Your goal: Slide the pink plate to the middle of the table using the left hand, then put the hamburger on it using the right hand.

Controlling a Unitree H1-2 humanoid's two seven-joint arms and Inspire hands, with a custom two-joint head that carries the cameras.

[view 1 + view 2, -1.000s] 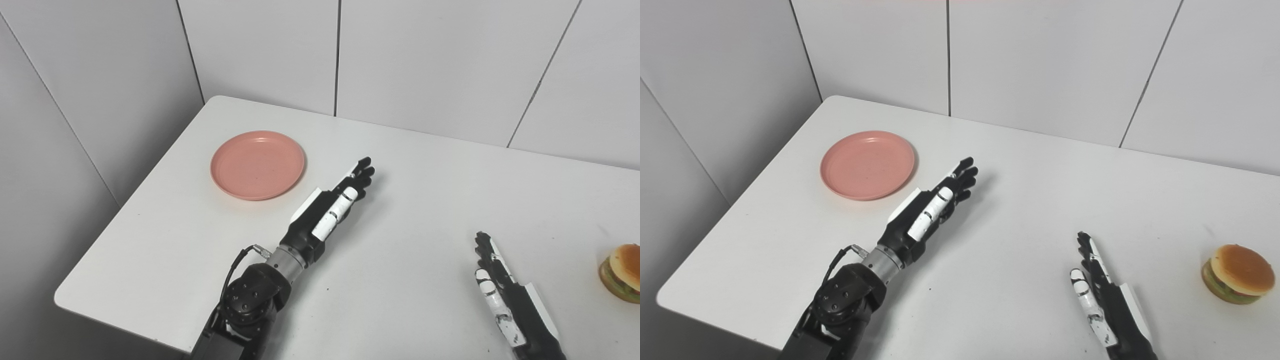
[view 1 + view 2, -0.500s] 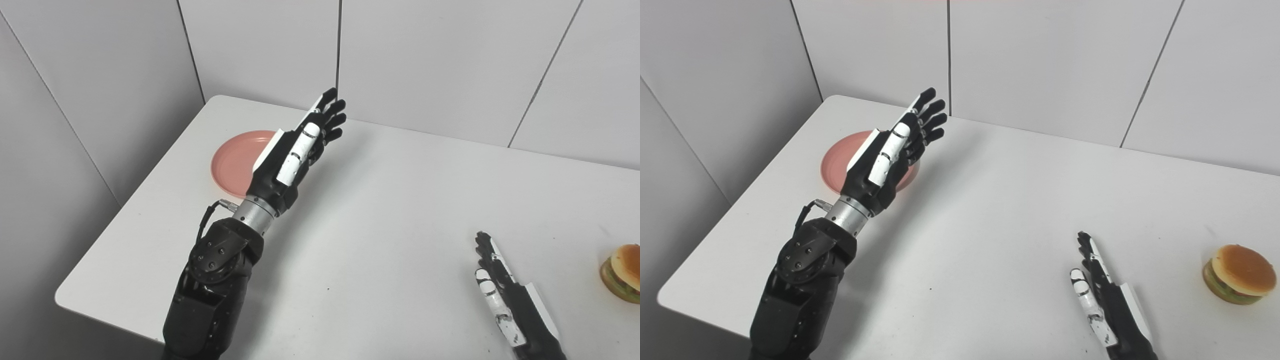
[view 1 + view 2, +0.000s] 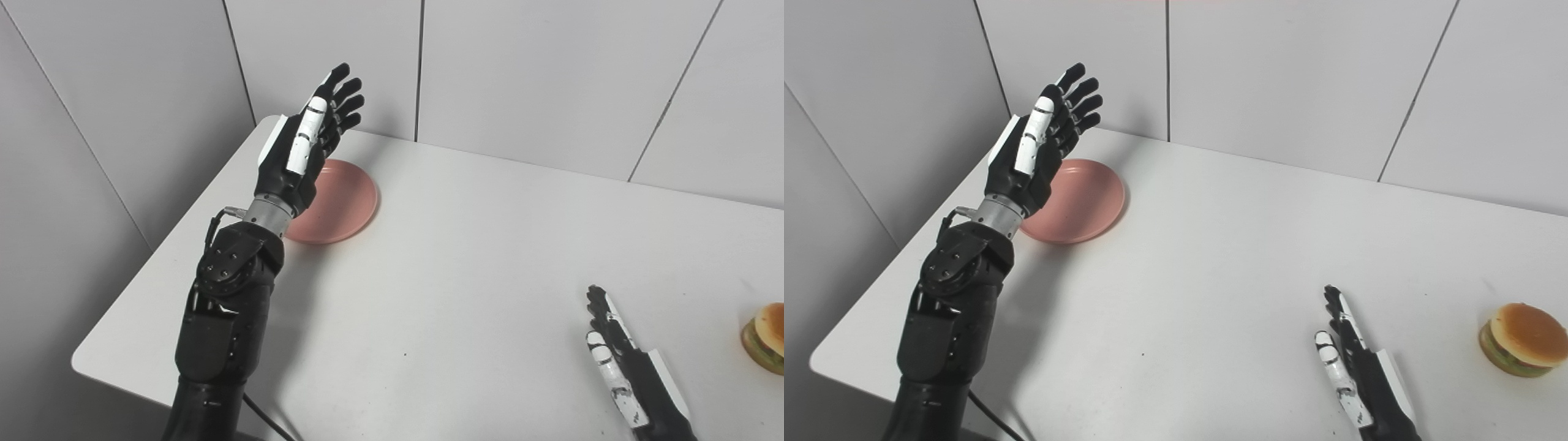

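Bright, even, diffuse light from above. Soft faint shadows lie on the white desk (image 3: 490, 257) beside the left arm (image 3: 226, 306) and plate (image 3: 343, 202). Both views sharp, no glare, no blur.

Our left hand (image 3: 304, 147) and its forearm covered the left part of the pink plate (image 3: 343, 202), so we could not see that rim. In the left eye view the picture's right edge cut off the hamburger (image 3: 764, 338). Our right hand (image 3: 1356, 373) ran out past the bottom edge at the wrist.
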